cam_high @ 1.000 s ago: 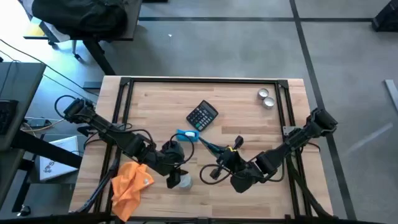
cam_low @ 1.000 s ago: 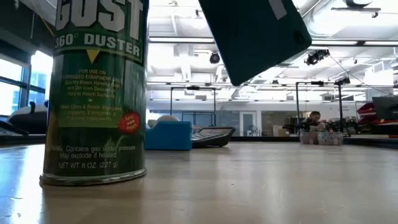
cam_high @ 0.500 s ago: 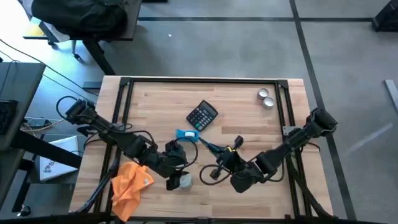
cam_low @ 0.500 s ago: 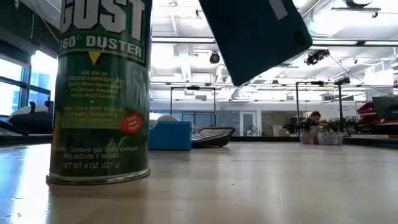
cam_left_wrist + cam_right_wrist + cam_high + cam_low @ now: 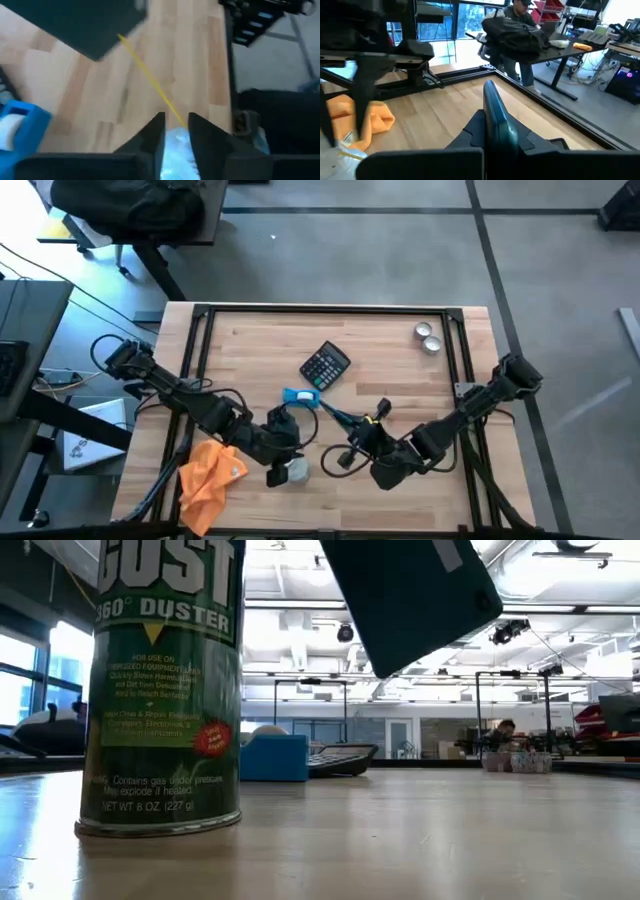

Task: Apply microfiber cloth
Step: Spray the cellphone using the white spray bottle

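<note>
The microfiber cloth (image 5: 210, 473) is a crumpled orange rag lying on the table's near left part; it also shows in the right wrist view (image 5: 367, 120). No gripper touches it. Just right of it, my left gripper (image 5: 278, 472) is shut on a green duster can (image 5: 160, 690) that stands on its base. My right gripper (image 5: 350, 442), near the table's middle, is shut on a dark teal slab (image 5: 410, 595) held above the table. My left gripper pinches the duster can's pale top (image 5: 176, 146) between its two fingers (image 5: 154, 136). A thin yellow straw (image 5: 145, 70) sticks out from that top, past the fingers. The can stands upright with its base on the table. My right gripper pinches the teal slab between its two fingers, and the slab's thin edge (image 5: 495, 112) stands up between them. The slab is lifted clear of the table and tilted.
A black calculator (image 5: 325, 365) and a small blue box (image 5: 300, 397) lie behind the can, toward the table's middle. Two small silver tins (image 5: 428, 337) sit at the far right. A black frame (image 5: 330, 308) rims the table. A person (image 5: 520, 12) sits at a desk beyond.
The duster can has shifted a little toward the table's right while held by my left gripper, staying upright on its base. It has then kept still. My right gripper and the teal slab have not moved.
</note>
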